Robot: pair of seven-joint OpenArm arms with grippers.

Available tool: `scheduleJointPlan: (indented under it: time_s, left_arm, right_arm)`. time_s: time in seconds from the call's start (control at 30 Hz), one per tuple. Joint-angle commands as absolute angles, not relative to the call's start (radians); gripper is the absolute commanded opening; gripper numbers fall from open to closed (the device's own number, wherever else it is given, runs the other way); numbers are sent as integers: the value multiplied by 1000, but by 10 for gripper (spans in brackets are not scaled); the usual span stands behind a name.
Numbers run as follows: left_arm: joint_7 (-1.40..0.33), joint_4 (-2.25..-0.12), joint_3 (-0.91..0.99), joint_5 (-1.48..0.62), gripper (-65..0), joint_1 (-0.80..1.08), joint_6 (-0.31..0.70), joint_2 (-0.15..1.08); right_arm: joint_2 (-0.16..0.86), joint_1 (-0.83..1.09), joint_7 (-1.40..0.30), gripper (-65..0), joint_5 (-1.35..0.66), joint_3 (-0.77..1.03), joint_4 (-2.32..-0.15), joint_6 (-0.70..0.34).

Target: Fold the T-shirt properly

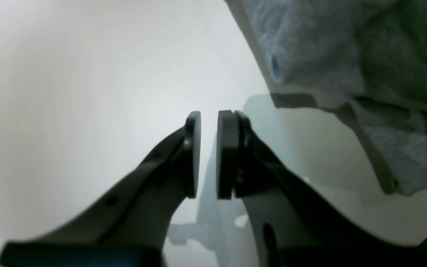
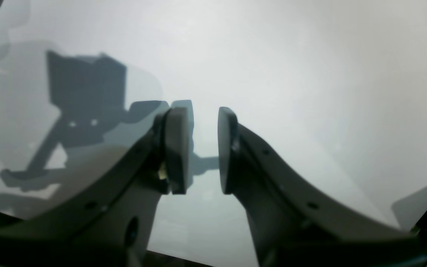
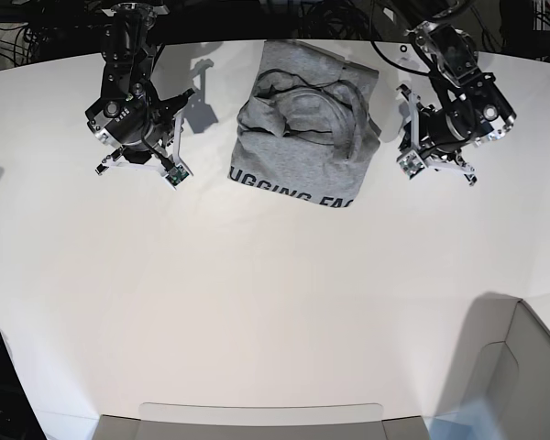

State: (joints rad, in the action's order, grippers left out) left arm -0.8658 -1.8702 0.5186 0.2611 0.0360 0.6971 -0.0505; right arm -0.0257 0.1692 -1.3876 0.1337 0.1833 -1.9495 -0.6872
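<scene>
T-shirt (image 3: 304, 128) bunched on table (image 3: 257, 302); both jaws slightly parted, seemingly empty.

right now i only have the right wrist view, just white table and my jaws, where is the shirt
Observer: The T-shirt lies bunched at the table's far edge, between both arms.
Operator: is the left one holding it
Observer: No. The left gripper has a narrow empty gap, with the shirt beside it.
Operator: print side up?
Observer: Dark lettering shows along its near edge.
</scene>
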Motion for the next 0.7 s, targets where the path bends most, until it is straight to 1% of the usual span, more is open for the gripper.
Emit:
scheduleJointPlan:
  time_s: [0.0,0.1,0.3,0.67]
  left_arm:
    - [-855,-1890,519,248,-573,27,698,-48]
    - [-855,-1890,527,248,-573,27,698,-67]
    - [-845,-1890,522,248,-573,59,698,-67]
    - [-843,-1886,529,252,-573,54,698,-59]
  right_arm:
    - [-25,159,-1382,-506,133,185,-1963,-698]
    - [-24,159,-1382,-506,133,186,-1963,-698]
    - [-19,159,-1382,-506,133,186,-1963,-698]
    - [-19,159,-1382,-506,133,186,-1963,-698]
